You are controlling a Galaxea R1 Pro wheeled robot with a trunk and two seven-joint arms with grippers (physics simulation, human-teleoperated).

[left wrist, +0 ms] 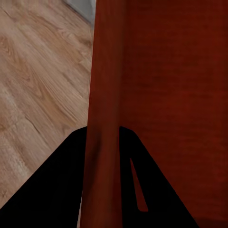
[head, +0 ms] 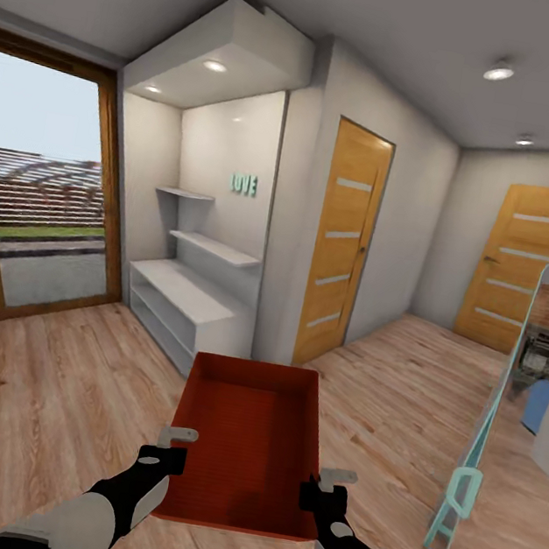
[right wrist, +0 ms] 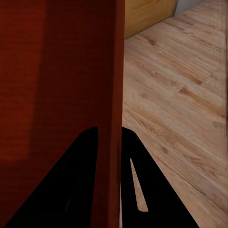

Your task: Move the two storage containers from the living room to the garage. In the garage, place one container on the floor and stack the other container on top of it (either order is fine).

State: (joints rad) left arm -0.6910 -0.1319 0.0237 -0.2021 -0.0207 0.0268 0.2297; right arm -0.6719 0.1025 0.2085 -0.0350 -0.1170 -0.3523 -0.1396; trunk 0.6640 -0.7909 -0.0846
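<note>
- The bin rode out in front of the robot, carried level above the wood floor, one long wall in each gripper.
- Risk one: it hung by two thin walls alone. A jolt or a quick turn of the base could have let a wall slide out of a pinch and tipped the bin.
- Risk two: if the arms had drifted apart or together, the walls could have twisted or pulled free.
- Risk three: tight going ahead, with the white shelf unit and the near door close in front. The bin's far end stuck out first and could have clipped something in a turn.
- The left gripper was nearly shut, its fingers straddling the left wall, one outside and one inside.
- The right gripper did likewise on the right wall, fingers clamped either side.
- Both held near the bin's close end, so most of it reached forward past the fingertips.
</note>
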